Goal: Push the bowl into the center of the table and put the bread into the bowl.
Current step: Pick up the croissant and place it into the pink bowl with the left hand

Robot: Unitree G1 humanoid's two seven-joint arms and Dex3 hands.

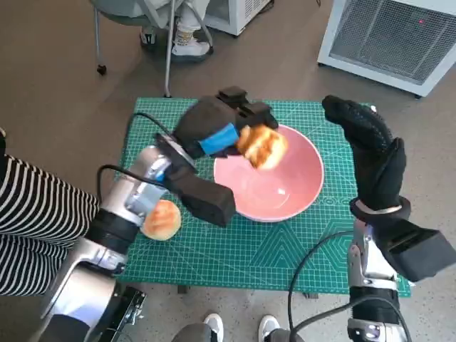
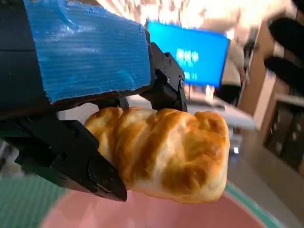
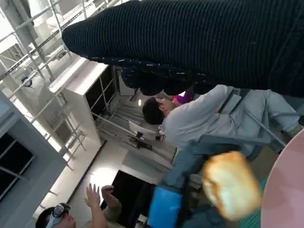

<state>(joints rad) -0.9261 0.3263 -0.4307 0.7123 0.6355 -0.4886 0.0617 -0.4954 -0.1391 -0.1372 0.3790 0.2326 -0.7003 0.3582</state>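
Green cutting mat [image 1: 285,249] is covering the small table in the head view, with the pink bowl [image 1: 285,192] sitting near its middle. The left hand [image 1: 214,132] is gripping a golden bread [image 1: 261,146] above the bowl's far-left rim; a second bun [image 1: 162,219] is lying on the mat beside the left forearm. The right hand [image 1: 370,149] is hovering upright by the bowl's right edge, fingers together and holding nothing.

From the left wrist, black fingers [image 2: 95,173] are pinching the bread [image 2: 166,152] over the bowl [image 2: 142,211].

From the right wrist, the glove [image 3: 199,42] is spanning the top, the bread [image 3: 231,191] is hanging beside the bowl's rim [image 3: 287,190], and a seated person [image 3: 199,118] is showing behind.
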